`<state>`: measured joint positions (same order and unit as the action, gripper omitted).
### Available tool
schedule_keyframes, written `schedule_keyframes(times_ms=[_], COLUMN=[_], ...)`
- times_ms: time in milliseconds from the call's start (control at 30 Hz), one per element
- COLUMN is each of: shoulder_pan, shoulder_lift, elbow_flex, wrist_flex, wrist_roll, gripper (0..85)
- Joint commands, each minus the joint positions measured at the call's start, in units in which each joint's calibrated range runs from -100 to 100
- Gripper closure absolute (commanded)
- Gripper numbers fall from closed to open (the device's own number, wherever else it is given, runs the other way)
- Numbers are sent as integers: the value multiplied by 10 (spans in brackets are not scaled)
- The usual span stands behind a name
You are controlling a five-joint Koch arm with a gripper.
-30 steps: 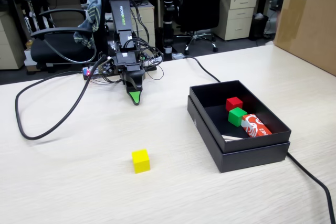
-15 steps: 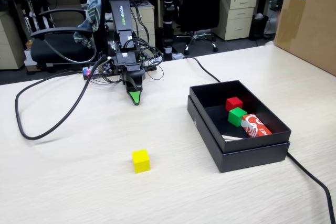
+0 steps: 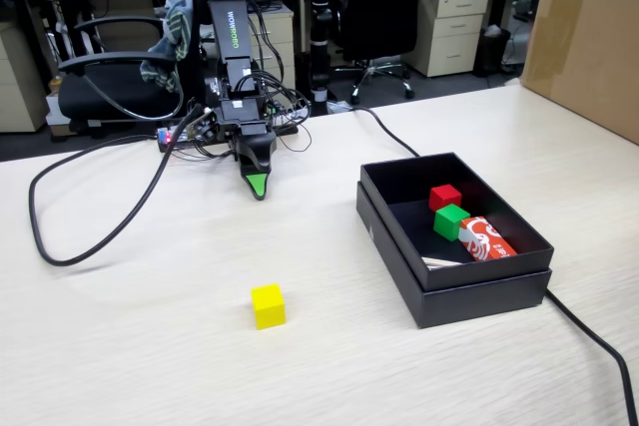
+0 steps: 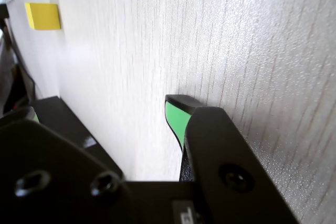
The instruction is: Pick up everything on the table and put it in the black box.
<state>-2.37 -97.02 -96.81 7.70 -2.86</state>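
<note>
The yellow cube (image 3: 268,305) lies alone on the pale table (image 3: 150,346), in front of the arm and left of the black box (image 3: 454,291). In the wrist view the yellow cube (image 4: 42,16) sits far off at the top left. My gripper (image 3: 258,185) hangs near the arm's base with its green tip pointing down at the table, well behind the cube. In the wrist view my gripper (image 4: 102,111) shows one green-padded finger (image 4: 176,119) with bare table beside the pad; the jaws stand apart and hold nothing. The black box (image 4: 63,124) lies at the right.
Inside the box lie a red cube (image 3: 444,196), a green cube (image 3: 451,220) and a red-and-white packet (image 3: 486,238). A black cable (image 3: 90,236) loops over the table at the left; another (image 3: 589,331) runs past the box. A brown carton (image 3: 589,37) stands at the right.
</note>
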Motion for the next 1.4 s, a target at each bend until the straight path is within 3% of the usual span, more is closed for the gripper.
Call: schedule_keyframes(times_ms=[0,1133,1367], shoulder_pan=[0,0,-1], shoulder_lift=[6,2,-8], elbow_flex=[-8,-3,193], wrist_flex=[-7,-13,-219], wrist_roll=[0,0,11], gripper=[374,376,383])
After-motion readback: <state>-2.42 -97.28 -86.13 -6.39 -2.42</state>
